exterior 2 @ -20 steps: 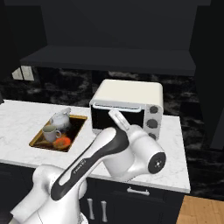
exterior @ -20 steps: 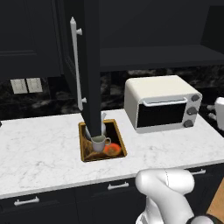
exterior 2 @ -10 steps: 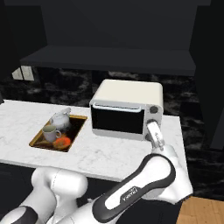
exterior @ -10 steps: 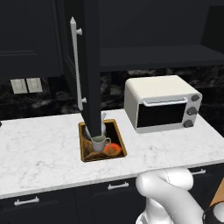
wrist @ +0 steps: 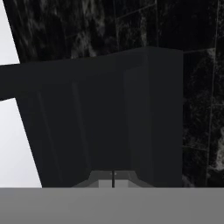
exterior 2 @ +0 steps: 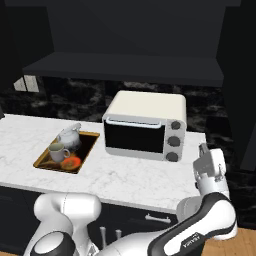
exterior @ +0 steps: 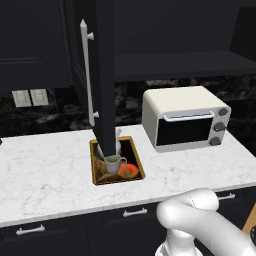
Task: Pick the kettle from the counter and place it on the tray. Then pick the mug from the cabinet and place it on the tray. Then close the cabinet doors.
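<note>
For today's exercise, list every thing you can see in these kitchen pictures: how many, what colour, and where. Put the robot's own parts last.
counter: one, white marble, across the front.
tray: one, golden-brown rim, on the counter left of the toaster oven.
kettle: one, glossy white-grey, at the back of the tray.
mug: one, pale cream, on the tray in front of the kettle.
toaster oven: one, cream with a dark door, on the counter.
cabinet doors: two, black, standing open, one with a silver bar handle above the tray and one at the right.
wall outlets: two, pale, on the dark backsplash.
drawers: black with silver pulls, below the counter.
arm: one, white.
gripper: one, dark tips, shut, holding nothing.
</note>
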Robot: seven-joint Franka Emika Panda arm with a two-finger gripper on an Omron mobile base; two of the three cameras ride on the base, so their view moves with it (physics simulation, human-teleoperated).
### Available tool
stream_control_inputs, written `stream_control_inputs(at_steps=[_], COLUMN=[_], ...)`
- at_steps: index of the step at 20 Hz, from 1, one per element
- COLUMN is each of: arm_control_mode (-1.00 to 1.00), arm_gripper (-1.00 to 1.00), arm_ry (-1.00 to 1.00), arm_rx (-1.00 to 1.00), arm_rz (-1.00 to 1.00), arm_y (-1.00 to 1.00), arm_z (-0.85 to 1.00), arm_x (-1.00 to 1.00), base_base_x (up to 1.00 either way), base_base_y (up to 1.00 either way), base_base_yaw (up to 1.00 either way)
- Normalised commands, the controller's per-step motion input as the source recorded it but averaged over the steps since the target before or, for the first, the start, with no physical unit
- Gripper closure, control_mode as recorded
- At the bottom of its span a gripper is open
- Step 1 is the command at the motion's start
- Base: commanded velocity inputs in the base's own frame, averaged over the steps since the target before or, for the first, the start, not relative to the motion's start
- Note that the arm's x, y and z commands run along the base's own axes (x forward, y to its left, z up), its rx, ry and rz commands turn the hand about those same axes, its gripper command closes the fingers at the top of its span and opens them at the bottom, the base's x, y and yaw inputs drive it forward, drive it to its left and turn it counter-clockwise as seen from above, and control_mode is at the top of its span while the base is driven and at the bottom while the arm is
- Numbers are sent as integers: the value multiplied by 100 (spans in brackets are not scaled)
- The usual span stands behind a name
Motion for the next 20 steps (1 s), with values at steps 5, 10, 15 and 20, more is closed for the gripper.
stream_control_inputs(at_steps=[5,10,15,20], arm_control_mode=[-100,-100,-100,-100], arm_gripper=[100,100,100,100], arm_ry=[-1,-12,-12,-11], arm_rx=[6,23,12,7], arm_rz=[0,0,0,3], arm_y=[-39,-73,-51,-58], arm_z=[0,20,17,11], arm_x=[10,11,28,34], base_base_x=[0,0,0,0], base_base_y=[0,0,0,0], base_base_yaw=[0,0,0,0])
